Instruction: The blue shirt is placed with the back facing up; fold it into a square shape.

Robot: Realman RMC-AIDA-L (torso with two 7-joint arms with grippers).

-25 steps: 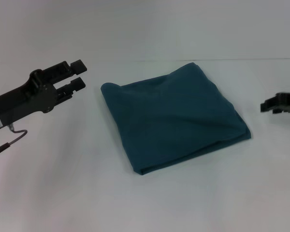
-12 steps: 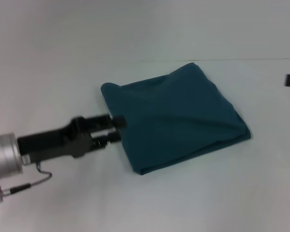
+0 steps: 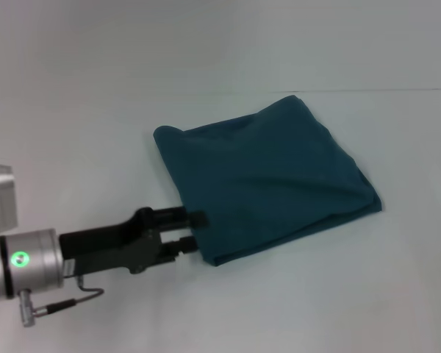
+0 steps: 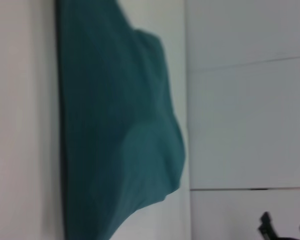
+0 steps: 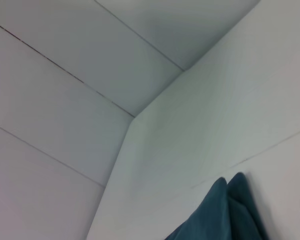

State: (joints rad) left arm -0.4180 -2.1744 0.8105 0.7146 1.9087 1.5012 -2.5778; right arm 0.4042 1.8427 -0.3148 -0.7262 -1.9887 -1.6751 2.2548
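1. Already folded to a rough square, the blue shirt [image 3: 264, 180] lies on the white surface [image 3: 95, 103] near the middle of the head view, corners at about 12, 3, 6 and 9 o'clock
2. At 8 o'clock of the cloth the left pincer [image 3: 193, 234] reaches in low, its two fingers slightly parted with nothing between them, tips just at the shirt's near-left edge by the 6 o'clock corner
3. From that pincer the shirt lies toward 2 o'clock, its longer diagonal running 9 to 3; the left arm is plainly the nearer one, so any tidying of that edge looks like its job
4. Only the left wrist view shows a raised bulge in the cloth [image 4: 115, 140] and a far-off pincer [image 4: 282, 227]; the right wrist view catches just a shirt corner [image 5: 225, 215], and its own pincer cannot be seen
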